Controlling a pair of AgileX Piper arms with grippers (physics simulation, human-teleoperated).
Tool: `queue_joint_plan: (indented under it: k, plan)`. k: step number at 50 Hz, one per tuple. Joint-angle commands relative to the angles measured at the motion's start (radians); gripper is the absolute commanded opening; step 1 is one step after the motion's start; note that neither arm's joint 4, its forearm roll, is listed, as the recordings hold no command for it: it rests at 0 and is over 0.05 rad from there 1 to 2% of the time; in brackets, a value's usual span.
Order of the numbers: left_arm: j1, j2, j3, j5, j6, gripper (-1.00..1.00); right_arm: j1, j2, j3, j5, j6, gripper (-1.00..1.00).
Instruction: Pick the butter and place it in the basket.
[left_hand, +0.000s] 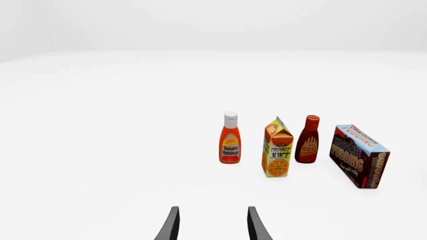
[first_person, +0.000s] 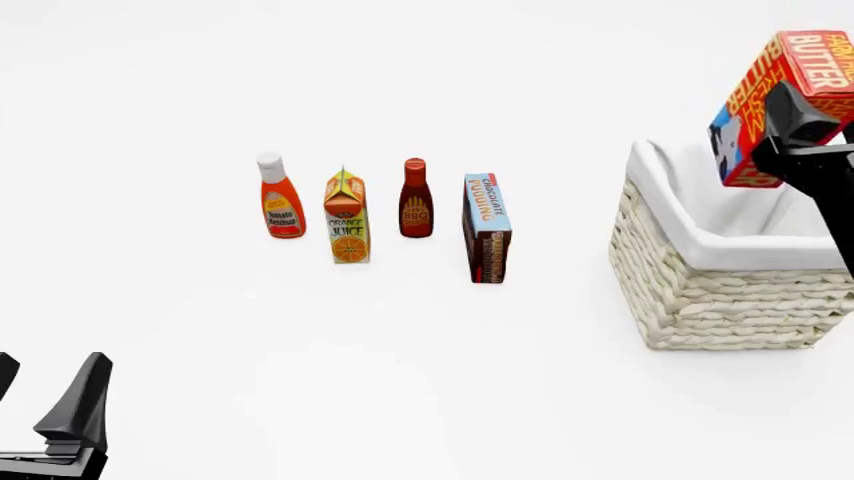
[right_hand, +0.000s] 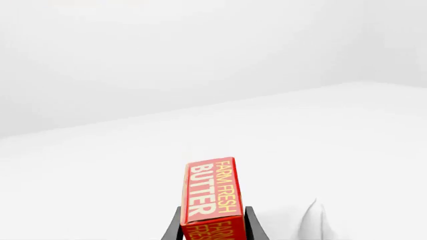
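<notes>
Plain white table (first_person: 441, 400), white room. Right claw (first_person: 798, 135) clamped on butter (first_person: 787, 105) above basket (first_person: 721, 290); left claw (left_hand: 211, 225) parted, empty.

ketchup (first_person: 279, 198), juice carton (first_person: 347, 217), sauce bottle (first_person: 415, 199), pudding box (first_person: 487, 228) in a row, basket (first_person: 721, 285) right, butter (first_person: 781, 105) above it

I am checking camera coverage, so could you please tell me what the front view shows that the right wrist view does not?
Only the front view shows the ketchup bottle, orange juice carton, dark sauce bottle, blue-and-brown pudding box, the left gripper standing open, and the cream woven wicker basket in full. Only the right wrist view shows the butter's long lettered face head-on. Both show the red-orange butter box clamped in the right gripper.
</notes>
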Motion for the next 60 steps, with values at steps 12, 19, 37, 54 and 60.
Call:
queue_joint_plan:
  k: [12, 19, 37, 54, 60]
  plan:
    - [0.0, 0.0, 0.0, 0.0, 0.0, 1.0, -0.029, 0.023, -0.021, 0.0, -0.004, -1.0]
    - [0.0, 0.0, 0.0, 0.0, 0.0, 1.0, -0.033, 0.029, -0.021, 0.001, -0.007, -1.0]
    - [0.0, 0.0, 0.0, 0.0, 0.0, 1.0, -0.042, -0.015, -0.005, 0.04, 0.021, -1.0]
    - [0.0, 0.0, 0.0, 0.0, 0.0, 1.0, -0.038, -0.066, 0.006, 0.079, 0.011, -1.0]
    - [0.0, 0.0, 0.0, 0.0, 0.0, 1.0, -0.045, -0.047, 0.006, 0.062, 0.003, -1.0]
